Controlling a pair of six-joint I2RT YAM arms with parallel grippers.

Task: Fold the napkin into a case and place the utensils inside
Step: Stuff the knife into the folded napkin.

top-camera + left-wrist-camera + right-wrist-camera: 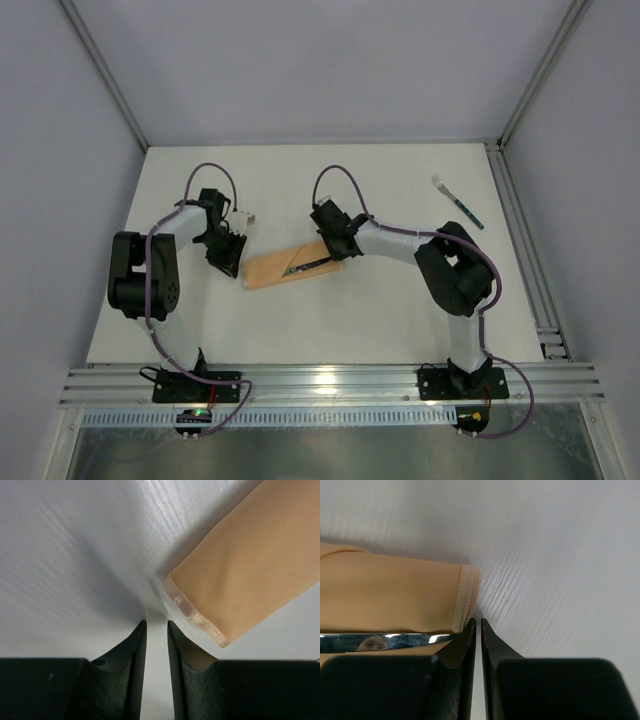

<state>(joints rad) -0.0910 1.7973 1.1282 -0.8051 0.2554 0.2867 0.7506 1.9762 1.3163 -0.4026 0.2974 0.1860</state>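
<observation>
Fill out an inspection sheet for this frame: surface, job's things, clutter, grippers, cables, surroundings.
Surface: white table, faint wood grain, no spills seen.
Job's things: peach napkin folded into a narrow case; knife lies along it, cannot tell whether it is tucked in; fork lies apart at the far right of the table.
Clutter: nothing seen.
Grippers: left gripper at the napkin's left end, jaws slightly apart, empty; right gripper at the other end beside the knife, jaws shut, nothing between them.
Cables: purple cables loop along both arms, off the cloth.
Surroundings: grey walls; metal rails along the near and right edges.
</observation>
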